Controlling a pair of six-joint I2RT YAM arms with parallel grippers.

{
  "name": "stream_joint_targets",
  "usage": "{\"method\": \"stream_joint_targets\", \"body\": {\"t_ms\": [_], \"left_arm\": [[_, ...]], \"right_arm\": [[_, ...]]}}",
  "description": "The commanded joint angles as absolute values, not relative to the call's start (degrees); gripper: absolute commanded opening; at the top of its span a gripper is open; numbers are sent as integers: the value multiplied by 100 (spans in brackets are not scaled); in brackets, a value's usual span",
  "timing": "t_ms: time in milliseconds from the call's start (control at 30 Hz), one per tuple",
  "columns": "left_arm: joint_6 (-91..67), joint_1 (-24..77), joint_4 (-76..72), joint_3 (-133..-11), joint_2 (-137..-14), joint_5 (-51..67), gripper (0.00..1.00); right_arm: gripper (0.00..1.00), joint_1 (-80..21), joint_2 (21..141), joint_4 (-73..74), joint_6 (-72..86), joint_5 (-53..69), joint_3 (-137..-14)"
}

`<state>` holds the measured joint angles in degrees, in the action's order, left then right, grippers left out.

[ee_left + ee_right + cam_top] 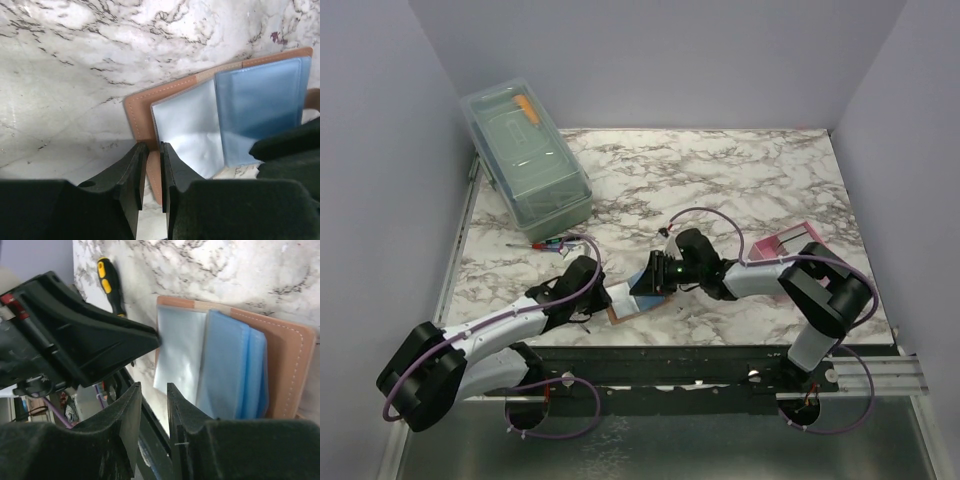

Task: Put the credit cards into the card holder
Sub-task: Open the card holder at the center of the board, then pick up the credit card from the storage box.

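1. At the far left of the marble worktop stands a clear plastic box with a greenish lid. By the left gripper lies a screwdriver with a yellow and black handle.
2. The left gripper reaches in low from the near left. Its fingers are drawn close together, with only a narrow slit between them. The tan edge of the card holder shows in that slit. I cannot tell whether the pads pinch that edge or only hang over it. From the right wrist, its tip meets the left edge of the clear leaf.
3. The card holder lies open and flat near the front edge of the worktop, between the two grippers. Its tan cover faces down with the stitching showing. A clear plastic leaf lies on the left half and pale blue leaves on the right.
4. The right gripper comes in from the right, over the holder's blue side. Its fingers stand a little apart, and one of them overlaps the lower edge of the leaves. Only worktop and dark frame show in the gap, so I cannot tell if it grips a leaf.
5. To the right, well apart from the holder, a pink tray sits behind the right arm.
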<state>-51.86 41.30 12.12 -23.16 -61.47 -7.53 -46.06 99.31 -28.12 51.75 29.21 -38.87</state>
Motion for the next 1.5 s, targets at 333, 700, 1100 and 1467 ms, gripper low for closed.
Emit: {"method": "stream_joint_targets", "body": {"t_ms": [333, 700, 1100, 1467], "left_arm": [[-5213, 4075, 901, -1995, -5880, -698, 24], [-5106, 4065, 1242, -2438, -5487, -312, 30], [-4787, 4052, 1339, -2927, -5699, -125, 34], [-4646, 4036, 1701, -3404, -5239, 271, 40]], "right_arm": [[33, -4597, 9712, -2113, 4861, 2344, -3345], [38, -4606, 8875, -261, 4134, 1430, -4114], [41, -4605, 8574, 836, 3759, 909, -4821], [46, -4599, 8525, 1643, 3569, 297, -5328]]}}
